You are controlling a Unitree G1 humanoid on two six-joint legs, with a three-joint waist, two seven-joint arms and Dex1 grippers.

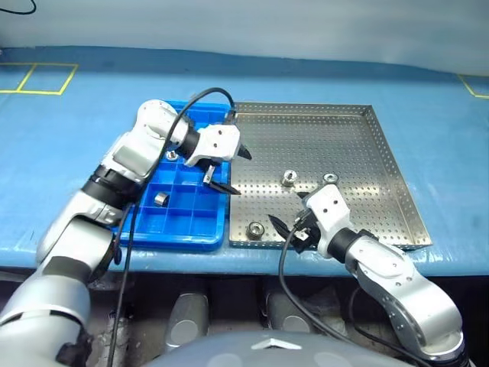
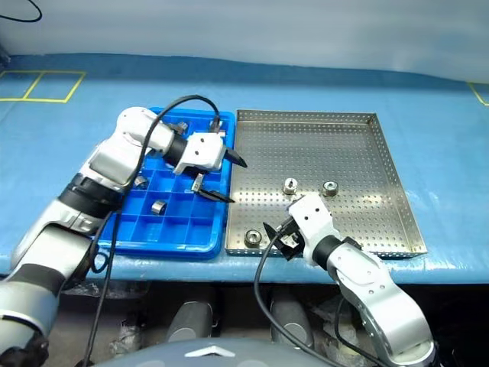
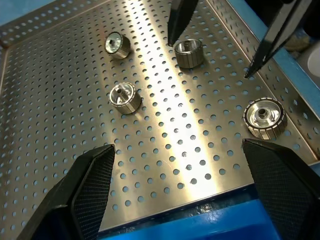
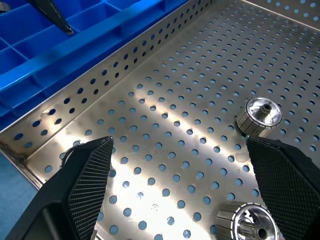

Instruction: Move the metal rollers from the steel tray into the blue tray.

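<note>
Rollers (image 1: 288, 178): we count four shiny ones in the steel tray (image 1: 351, 145).
Blue tray (image 1: 183, 225): beside it, holding others.

steel tray (image 1: 359, 153): shiny silver, floor and rim dotted with a regular grid of small round holes
metal rollers (image 1: 288, 178): bright silver, ribbed sides, dark centre hole
blue tray (image 1: 179, 222): saturated blue, grid of square compartments in the same blue
roller in blue tray (image 1: 161, 199): dull grey-silver
table cover (image 1: 92, 130): lighter blue, plain
floor markings (image 1: 38, 78): yellow lines on the blue surface
left gripper (image 1: 228, 170): fingers black, housing white
right gripper (image 1: 287, 229): fingers black, housing white
finger pads (image 3: 90, 180): black, fine mesh-like texture
arm shells (image 1: 397, 283): white and silver-grey, black joints
cables (image 1: 187, 107): black
</note>
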